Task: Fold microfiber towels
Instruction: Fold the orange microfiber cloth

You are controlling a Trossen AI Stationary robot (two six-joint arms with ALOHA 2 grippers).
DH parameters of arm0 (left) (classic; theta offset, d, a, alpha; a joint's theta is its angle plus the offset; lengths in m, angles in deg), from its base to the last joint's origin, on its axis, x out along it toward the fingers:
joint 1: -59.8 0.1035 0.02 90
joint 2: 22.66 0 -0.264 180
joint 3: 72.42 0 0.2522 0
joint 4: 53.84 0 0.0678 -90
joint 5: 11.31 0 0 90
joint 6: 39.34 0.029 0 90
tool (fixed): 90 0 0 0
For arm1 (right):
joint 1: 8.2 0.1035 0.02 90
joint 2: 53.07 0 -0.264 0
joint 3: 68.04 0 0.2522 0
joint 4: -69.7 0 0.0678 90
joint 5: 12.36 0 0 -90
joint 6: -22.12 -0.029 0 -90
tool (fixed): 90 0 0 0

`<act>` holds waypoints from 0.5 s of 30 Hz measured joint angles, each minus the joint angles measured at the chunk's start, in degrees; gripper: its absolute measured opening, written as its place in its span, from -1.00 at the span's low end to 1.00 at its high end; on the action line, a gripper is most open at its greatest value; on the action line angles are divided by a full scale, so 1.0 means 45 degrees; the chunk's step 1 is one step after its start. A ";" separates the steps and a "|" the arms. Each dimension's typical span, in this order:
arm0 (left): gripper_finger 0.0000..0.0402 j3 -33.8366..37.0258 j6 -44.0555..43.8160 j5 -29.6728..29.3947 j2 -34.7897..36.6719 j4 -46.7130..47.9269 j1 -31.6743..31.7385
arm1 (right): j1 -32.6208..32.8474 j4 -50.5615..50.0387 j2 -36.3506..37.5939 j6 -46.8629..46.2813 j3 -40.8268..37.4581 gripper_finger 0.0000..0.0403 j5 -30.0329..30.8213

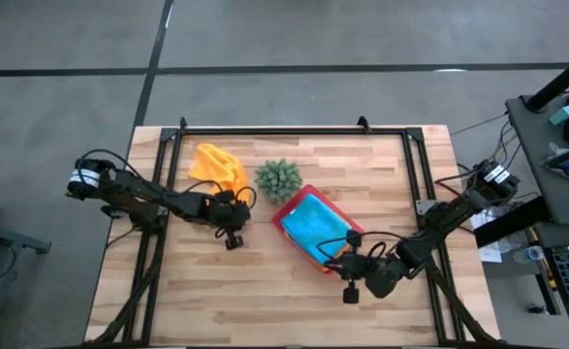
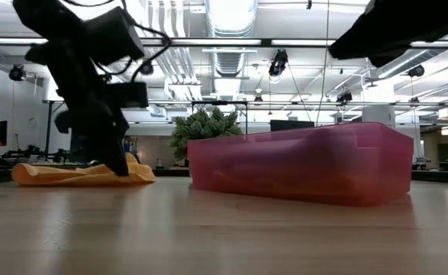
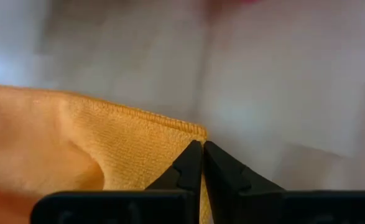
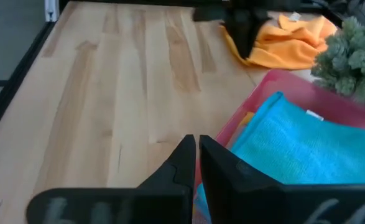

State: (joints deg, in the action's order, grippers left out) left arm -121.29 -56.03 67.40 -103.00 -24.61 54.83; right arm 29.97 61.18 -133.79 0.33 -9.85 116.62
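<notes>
Orange towel (image 1: 218,167), corner pinched by your left tool (image 1: 230,219).
The cloth trails away toward the worktop's (image 1: 216,291) far edge; your right tool (image 1: 359,269), clenched empty, sits near the pink tray (image 1: 286,212).

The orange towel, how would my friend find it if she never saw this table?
Start at the pink tray mid-table, then go past the spiky green plant toward the left arm. The orange towel lies crumpled there, its corner pinched in the left pincer. It is the only towel outside the tray.
</notes>
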 joint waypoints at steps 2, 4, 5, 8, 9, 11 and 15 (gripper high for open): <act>-1.00 -0.0185 -0.0394 0.0055 0.0121 0.0043 -0.0616 | -0.0125 -0.0007 -0.0189 -0.0061 0.0106 -0.84 -0.0005; -1.00 -0.0463 -0.0687 0.0234 0.0298 0.0014 -0.1263 | -0.0260 0.0009 -0.0372 -0.0037 0.0274 -0.74 0.0000; -1.00 -0.0591 -0.0871 0.0463 0.0459 0.0112 -0.1608 | -0.0318 0.0002 -0.0420 -0.0029 0.0347 -0.69 -0.0012; -1.00 -0.1072 -0.1389 0.0851 0.0935 0.0039 -0.2572 | -0.0419 -0.0032 -0.0487 0.0148 0.0604 -0.54 -0.0005; -1.00 -0.1202 -0.1582 0.0861 0.1166 0.0117 -0.2868 | -0.0435 -0.0015 -0.0502 0.0327 0.0688 -0.49 -0.0010; -1.00 -0.1603 -0.1865 0.0809 0.1610 0.0092 -0.3376 | -0.0435 -0.0056 -0.0511 0.0614 0.0811 -0.40 -0.0010; -1.00 -0.2142 -0.1759 -0.0053 0.2395 -0.0857 -0.4197 | -0.0435 0.0060 -0.0582 0.1022 0.1069 -0.27 0.0005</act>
State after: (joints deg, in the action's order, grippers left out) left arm -130.93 -63.95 67.16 -92.23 -28.47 35.94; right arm 28.01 61.45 -136.41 4.93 -5.04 116.64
